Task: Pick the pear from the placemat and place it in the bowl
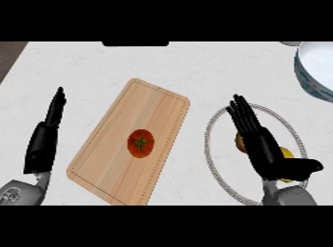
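Nothing placed yet: the black right hand (267,149), fingers straight, covers the yellow-brown pear (241,141); the white, blue-patterned bowl (324,72) waits beyond its fingertips.

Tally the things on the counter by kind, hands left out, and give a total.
Fruit and vegetables: 3, a tomato, and a pear and a lemon mostly hidden under the right hand
Boards and mats: 2, a wooden cutting board and a round placemat
Bowls: 1, the bowl
Total: 6

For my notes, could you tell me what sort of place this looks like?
Probably a kitchen counter: a pale worktop bears a wooden cutting board with a tomato on it, and a bowl stands at the far right.
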### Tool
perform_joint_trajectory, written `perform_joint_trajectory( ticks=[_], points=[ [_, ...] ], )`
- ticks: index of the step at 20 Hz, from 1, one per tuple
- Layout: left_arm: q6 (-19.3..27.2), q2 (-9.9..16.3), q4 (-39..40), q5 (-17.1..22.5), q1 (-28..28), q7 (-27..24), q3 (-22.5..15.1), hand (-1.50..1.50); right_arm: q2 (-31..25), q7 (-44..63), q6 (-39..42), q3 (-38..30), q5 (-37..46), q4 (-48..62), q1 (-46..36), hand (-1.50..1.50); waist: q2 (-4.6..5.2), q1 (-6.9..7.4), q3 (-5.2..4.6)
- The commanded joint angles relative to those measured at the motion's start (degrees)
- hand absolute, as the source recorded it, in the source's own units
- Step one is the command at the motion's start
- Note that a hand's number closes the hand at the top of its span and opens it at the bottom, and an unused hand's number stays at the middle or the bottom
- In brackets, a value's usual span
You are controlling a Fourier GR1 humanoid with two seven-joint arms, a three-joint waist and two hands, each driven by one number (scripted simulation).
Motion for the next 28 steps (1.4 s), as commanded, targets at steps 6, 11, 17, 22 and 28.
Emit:
perform_joint_trajectory(
  ticks=[6, 11, 17, 22, 28],
  points=[
    [-2.71, 3.17, -2.35, 6.4, -0.99, 7.93, 6.2, 0.0, -20.16, 5.72, -9.89, -9.93, 19.72, -7.56, -14.64, 1.5, 1.29, -0.16, -1.18],
    [-3.13, 3.94, -1.89, 8.46, 2.53, 9.51, 7.59, 0.0, -25.97, 21.36, -24.76, -10.93, 34.66, -0.69, 0.69, -1.5, 0.36, -5.1, -1.46],
    [-5.12, 4.41, -2.88, 10.3, 0.87, 11.77, 8.67, 0.0, -23.81, 37.69, -29.41, 1.22, 54.42, -17.68, 10.59, -1.5, 1.29, -3.51, -1.16],
    [-8.02, 5.78, -4.66, 11.44, 2.28, 11.51, 10.0, 0.0, -22.12, 57.85, -24.59, 2.48, 68.85, -31.95, 13.45, -1.5, 1.65, -1.58, -1.01],
    [-9.16, 5.36, -4.95, 11.16, -0.17, 13.4, 11.01, 0.0, -23.17, 72.57, -1.08, -0.12, 66.42, -37.44, -3.86, -1.5, 2.26, 0.7, -0.87]
  ],
)
